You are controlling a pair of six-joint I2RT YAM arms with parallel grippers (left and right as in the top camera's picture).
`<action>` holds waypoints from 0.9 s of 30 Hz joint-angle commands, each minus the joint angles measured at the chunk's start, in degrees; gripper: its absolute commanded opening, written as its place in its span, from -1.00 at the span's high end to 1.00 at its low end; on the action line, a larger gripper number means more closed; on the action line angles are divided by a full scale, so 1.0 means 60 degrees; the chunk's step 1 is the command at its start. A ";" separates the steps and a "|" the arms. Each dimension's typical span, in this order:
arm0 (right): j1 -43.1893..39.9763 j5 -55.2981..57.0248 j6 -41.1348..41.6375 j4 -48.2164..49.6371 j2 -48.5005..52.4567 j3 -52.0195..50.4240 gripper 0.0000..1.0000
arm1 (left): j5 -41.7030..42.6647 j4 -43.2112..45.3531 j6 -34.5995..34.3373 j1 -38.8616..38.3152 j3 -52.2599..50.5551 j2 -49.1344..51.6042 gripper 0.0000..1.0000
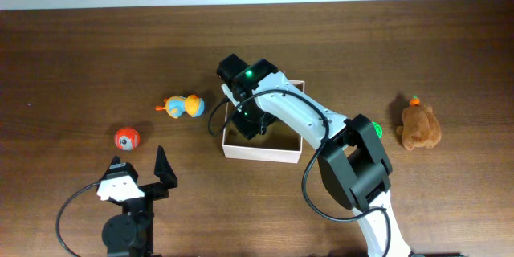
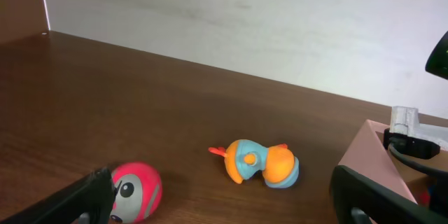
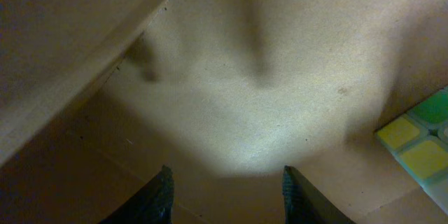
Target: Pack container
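The container [image 1: 262, 151] sits on the bench [image 1: 64, 64]; the right gripper [image 3: 227, 189] is inside, fingers [image 3: 159, 197] spread, empty, beside a puzzle cube [image 3: 418, 145]. Lifting crookedly could snag a wall and drag it. The left gripper [image 1: 140, 165] has its fingers spread too.

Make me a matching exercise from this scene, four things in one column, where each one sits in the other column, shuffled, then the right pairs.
Things:
1. red ball toy
2. orange and blue duck toy
3. brown plush toy
4. right gripper

Places:
A. inside the container
B. alone, far to the right of the container
C. just left of the container
D. furthest left of the toys

Pairs: 1-D, 2-C, 3-B, 4-A.
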 commanded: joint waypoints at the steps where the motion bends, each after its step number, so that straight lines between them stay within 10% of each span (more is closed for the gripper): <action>1: 0.0044 -0.0018 0.0124 0.0029 0.0135 -0.0025 0.03 | 0.0135 -0.0007 0.0127 0.0040 -0.0051 -0.0091 -0.99; 27: 0.0565 0.0022 -0.0820 -0.0051 0.0131 -0.0025 -0.06 | 0.0135 -0.0011 0.0127 0.0040 -0.0051 -0.0091 -0.99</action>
